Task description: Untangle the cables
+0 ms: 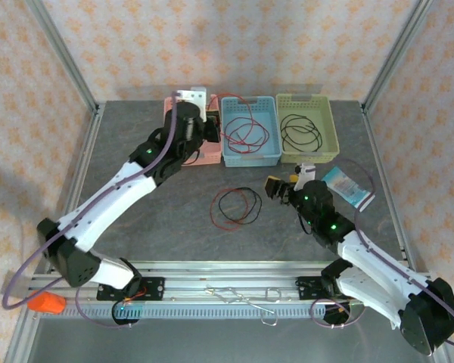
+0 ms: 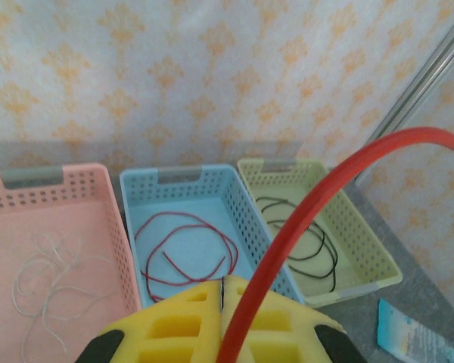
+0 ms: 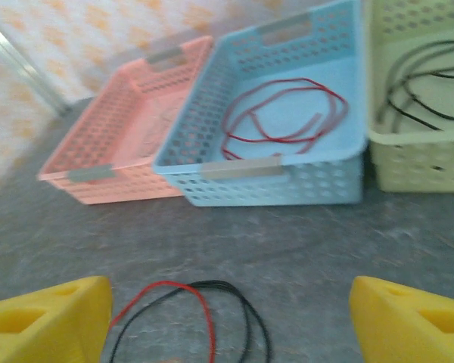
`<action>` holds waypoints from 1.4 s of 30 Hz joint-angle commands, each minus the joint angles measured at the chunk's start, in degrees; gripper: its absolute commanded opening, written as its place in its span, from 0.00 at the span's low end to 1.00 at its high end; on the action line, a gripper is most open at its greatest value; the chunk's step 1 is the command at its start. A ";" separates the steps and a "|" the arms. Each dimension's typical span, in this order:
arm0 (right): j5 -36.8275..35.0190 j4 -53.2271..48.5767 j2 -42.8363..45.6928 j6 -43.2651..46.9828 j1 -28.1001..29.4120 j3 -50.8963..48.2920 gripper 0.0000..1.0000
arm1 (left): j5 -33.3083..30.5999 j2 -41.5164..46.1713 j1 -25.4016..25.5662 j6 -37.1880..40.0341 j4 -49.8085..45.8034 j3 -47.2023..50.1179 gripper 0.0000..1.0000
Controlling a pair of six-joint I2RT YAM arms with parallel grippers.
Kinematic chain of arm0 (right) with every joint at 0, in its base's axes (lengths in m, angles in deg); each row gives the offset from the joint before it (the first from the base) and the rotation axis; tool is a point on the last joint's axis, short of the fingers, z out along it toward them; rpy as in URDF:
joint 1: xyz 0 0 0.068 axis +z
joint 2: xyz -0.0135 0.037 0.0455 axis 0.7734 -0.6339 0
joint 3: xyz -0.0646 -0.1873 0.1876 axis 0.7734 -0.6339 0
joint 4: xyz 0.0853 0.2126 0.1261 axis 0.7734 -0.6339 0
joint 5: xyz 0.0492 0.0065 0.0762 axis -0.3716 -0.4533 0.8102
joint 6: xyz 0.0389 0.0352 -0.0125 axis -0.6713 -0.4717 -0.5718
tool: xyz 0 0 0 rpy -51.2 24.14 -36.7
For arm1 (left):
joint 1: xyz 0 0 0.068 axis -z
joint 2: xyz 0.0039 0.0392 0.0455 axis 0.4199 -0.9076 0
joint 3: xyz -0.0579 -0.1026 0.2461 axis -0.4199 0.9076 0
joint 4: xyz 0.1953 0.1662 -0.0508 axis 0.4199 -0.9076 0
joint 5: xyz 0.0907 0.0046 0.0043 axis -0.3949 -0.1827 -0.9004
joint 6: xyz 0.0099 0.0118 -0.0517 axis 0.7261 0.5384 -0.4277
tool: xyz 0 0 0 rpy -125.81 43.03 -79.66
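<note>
Left gripper (image 2: 222, 299) is clamped on a red cable (image 2: 325, 189) near the blue basket (image 2: 181, 178); right gripper (image 3: 228, 318), jaws wide apart and empty, hangs over the red and black cable loops (image 3: 188, 285) on the table (image 3: 303, 242).

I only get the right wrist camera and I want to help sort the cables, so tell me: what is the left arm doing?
Observer: The left gripper is shut on a red cable that arcs upward from it.
Child: Is something in the pink basket? It looks blurry here.
Observer: Yes, a thin white cable lies loose inside it.
Child: Anything beside the right gripper?
Observer: A blue and white packet lies on the table to its right.
</note>
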 commanded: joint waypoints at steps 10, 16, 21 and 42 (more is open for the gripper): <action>-8.54 -18.58 -12.55 -10.22 -5.58 19.33 0.71 | 4.83 -16.31 -4.30 -7.76 1.51 -9.30 0.00; -4.19 -16.74 -21.21 -9.93 -8.34 26.87 0.70 | 8.34 -27.27 -5.51 -9.02 1.01 -17.74 0.00; -2.54 -15.63 -26.21 -10.10 -9.44 30.53 0.69 | 8.66 -36.51 -6.26 -9.08 -0.96 -25.94 0.00; 2.34 -12.33 -39.67 -9.15 -12.45 38.62 0.65 | 6.65 -58.27 -9.72 -7.34 -7.29 -47.22 0.00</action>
